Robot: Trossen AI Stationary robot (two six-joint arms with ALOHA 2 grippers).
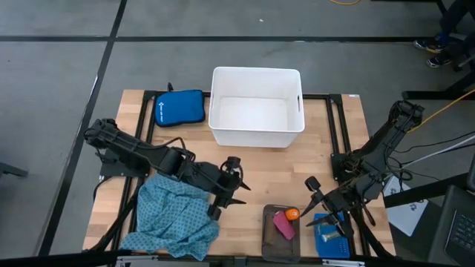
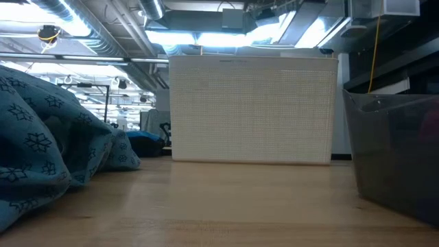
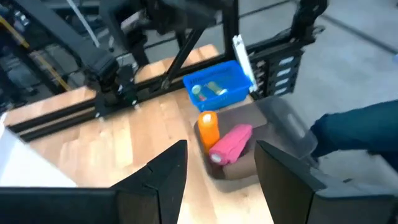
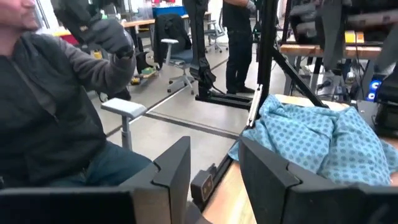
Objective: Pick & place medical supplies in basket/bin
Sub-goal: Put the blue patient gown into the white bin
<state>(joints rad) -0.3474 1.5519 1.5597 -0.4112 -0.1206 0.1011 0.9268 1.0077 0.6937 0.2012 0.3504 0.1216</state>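
The teal-blue dotted cloth (image 1: 177, 216) lies crumpled on the table's near left part and also shows in the low view (image 2: 48, 151) and the right wrist view (image 4: 317, 140). A pink piece (image 1: 283, 225) and an orange piece (image 1: 292, 214) lie in the dark-grey tray (image 1: 269, 241). They show again as pink piece (image 3: 229, 144) and orange piece (image 3: 208, 127). My left gripper (image 1: 237, 189) hovers open just right of the cloth, pointing at the tray. My right gripper (image 1: 312, 202) is open beside the tray's right side, above the small blue basket (image 1: 332, 239).
The white tub (image 1: 256, 107) stands at the table's far middle, with the royal-blue zip pouch (image 1: 179, 107) to its left. The blue basket (image 3: 217, 87) holds small pieces. Bare wood lies between tub and tray. A person (image 4: 50, 124) sits beyond the table.
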